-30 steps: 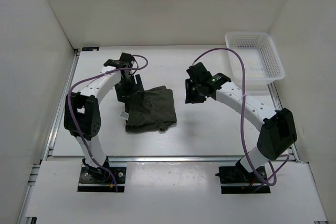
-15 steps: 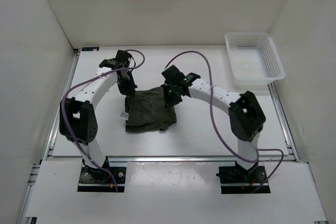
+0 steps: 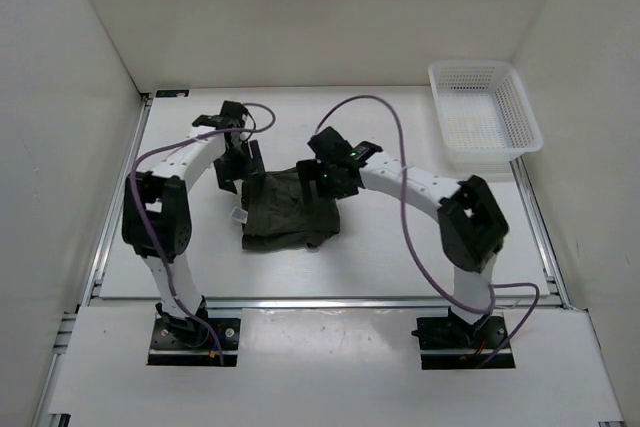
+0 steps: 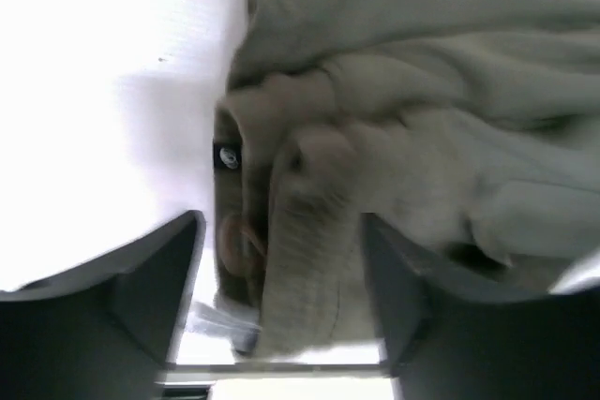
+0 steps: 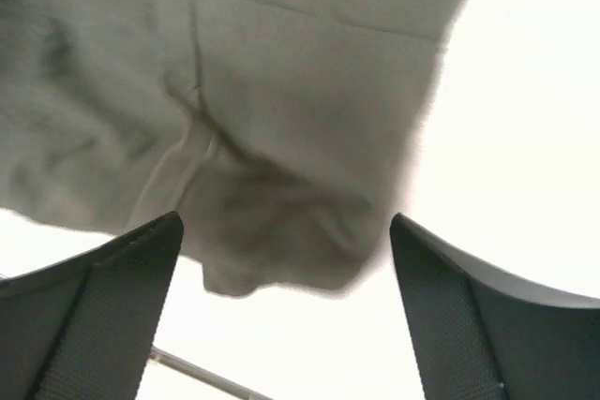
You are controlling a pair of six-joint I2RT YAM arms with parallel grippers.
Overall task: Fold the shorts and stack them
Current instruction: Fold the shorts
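The dark olive shorts lie folded into a rough square in the middle of the table, with a small white tag at their left edge. My left gripper is at their far left corner. In the left wrist view it is open, astride a rolled fold of the waistband beside a metal eyelet. My right gripper is at the far right corner. In the right wrist view it is open, and the cloth's edge lies loose between its fingers.
A white plastic basket stands at the back right corner. White walls enclose the table on the left, back and right. Purple cables loop over both arms.
My right arm has swung left from the table's middle right to the far right corner of the shorts. My left gripper stays at the far left corner. The cloth's far edge has shifted slightly.
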